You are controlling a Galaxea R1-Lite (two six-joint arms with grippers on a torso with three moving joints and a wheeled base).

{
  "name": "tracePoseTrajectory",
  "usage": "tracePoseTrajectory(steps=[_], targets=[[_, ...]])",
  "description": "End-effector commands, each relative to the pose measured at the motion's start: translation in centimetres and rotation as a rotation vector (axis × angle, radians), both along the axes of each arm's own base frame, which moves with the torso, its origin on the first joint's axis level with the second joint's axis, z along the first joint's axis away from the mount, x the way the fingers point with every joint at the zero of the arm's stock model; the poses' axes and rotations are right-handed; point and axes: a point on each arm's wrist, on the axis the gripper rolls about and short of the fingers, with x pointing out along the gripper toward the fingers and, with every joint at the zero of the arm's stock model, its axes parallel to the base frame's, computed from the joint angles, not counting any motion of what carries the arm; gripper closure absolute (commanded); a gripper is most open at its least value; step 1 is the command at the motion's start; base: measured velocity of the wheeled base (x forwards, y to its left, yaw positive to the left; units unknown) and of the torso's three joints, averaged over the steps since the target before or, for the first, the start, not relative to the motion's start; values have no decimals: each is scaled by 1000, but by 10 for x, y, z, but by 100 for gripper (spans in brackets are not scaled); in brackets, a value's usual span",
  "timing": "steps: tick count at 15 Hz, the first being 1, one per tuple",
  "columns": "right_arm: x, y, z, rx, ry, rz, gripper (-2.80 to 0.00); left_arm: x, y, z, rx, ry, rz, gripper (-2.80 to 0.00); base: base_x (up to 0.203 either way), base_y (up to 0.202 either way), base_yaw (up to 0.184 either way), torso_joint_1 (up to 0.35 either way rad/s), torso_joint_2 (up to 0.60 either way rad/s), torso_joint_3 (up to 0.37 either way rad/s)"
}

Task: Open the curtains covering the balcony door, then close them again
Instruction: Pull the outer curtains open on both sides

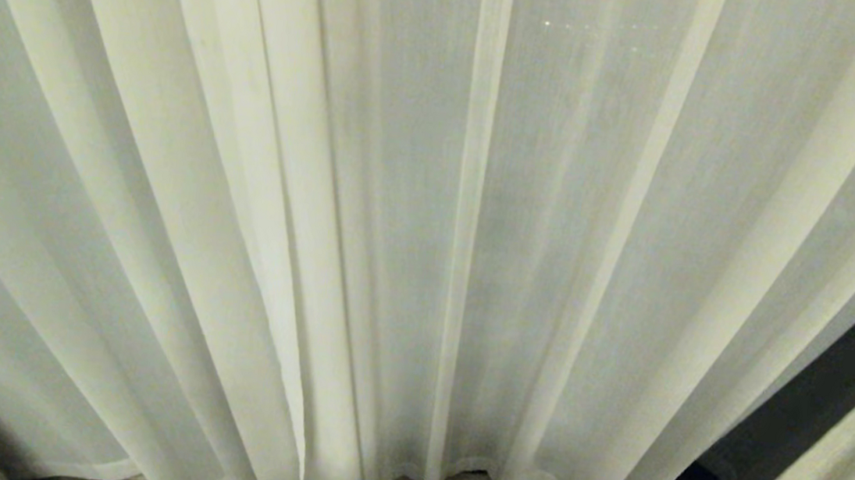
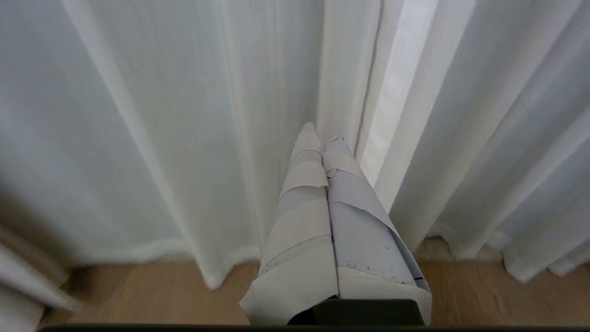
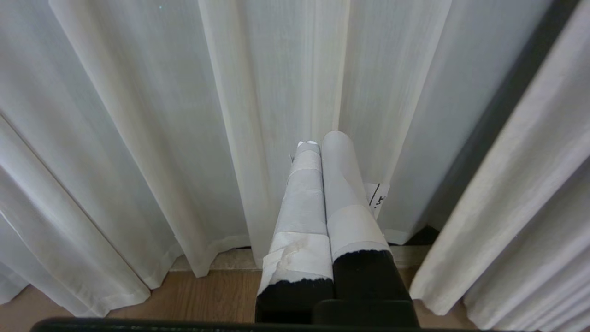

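Sheer curtains (image 1: 428, 232) drawn across the whole head view, hanging to the wood floor (image 2: 138, 290).

Only a dark gap at right, beside a thicker woven panel (image 1: 828, 475), hints at what lies behind. Neither arm shows there; the wrist views show the left gripper (image 2: 322, 133) and right gripper (image 3: 322, 140), taped fingers pressed together, empty, pointing at the pleats.

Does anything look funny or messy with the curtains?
Mostly tidy. The sheer curtains hang closed in straight pleats, but low on the right a dark gap shows between them and the thicker curtain, so they don't quite meet there.
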Motion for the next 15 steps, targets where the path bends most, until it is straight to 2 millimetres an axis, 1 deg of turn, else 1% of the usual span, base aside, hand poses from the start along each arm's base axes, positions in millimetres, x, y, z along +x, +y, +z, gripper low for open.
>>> tracePoseTrajectory(steps=[1, 15], targets=[[0, 0, 0, -1, 0, 0, 0, -6, 0, -2, 3, -72, 3, 0, 0, 0, 0, 0, 0, 0], [0, 0, 0, 0, 0, 0, 0, -6, 0, -3, 3, -71, 2, 0, 0, 0, 0, 0, 0, 0]])
